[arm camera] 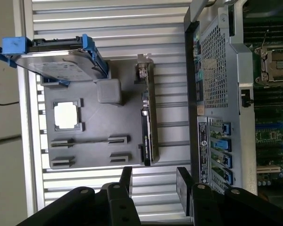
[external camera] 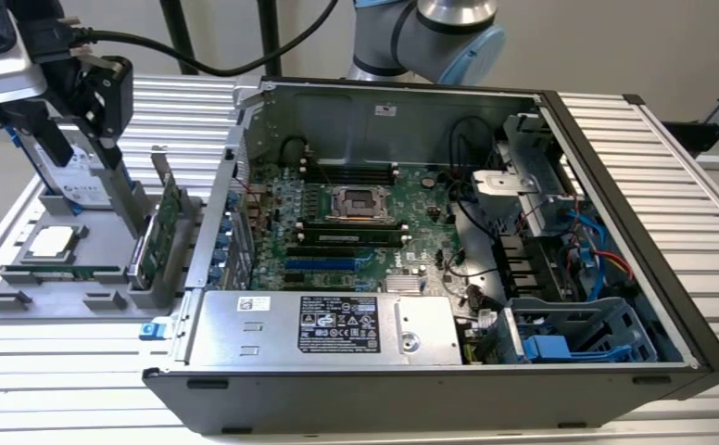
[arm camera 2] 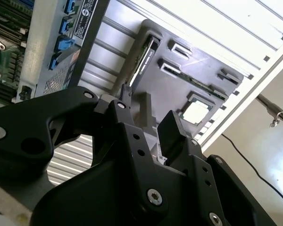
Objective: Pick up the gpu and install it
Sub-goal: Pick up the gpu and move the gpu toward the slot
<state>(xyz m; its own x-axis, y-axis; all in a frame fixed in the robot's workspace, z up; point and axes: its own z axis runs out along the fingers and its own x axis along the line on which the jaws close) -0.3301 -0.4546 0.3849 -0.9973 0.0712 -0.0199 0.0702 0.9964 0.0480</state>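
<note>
In the first wrist view the black two-fingered hand (arm camera: 155,181) is spread apart and carries nothing. The gpu (arm camera: 148,117), a flat green-board card with a black shroud, stands on edge in a slot of the grey moulded tray (arm camera: 94,125), between the tray's other parts and the open metal computer case (arm camera: 217,70). The gap between the fingers lies roughly in line with the card's thin upper edge.

To grasp it well, I judge the fingers should straddle that edge squarely, one pad on the board face and one on the shroud. They should come straight down, clear of the slot walls and the case side.

In the second wrist view the card shows beyond the fingers, apart from them.

In the exterior view the hand hangs pointing down over the tray on the ribbed aluminium desk (external camera: 63,371), near the upright silver hard drive in its blue frame (external camera: 69,176).
</note>
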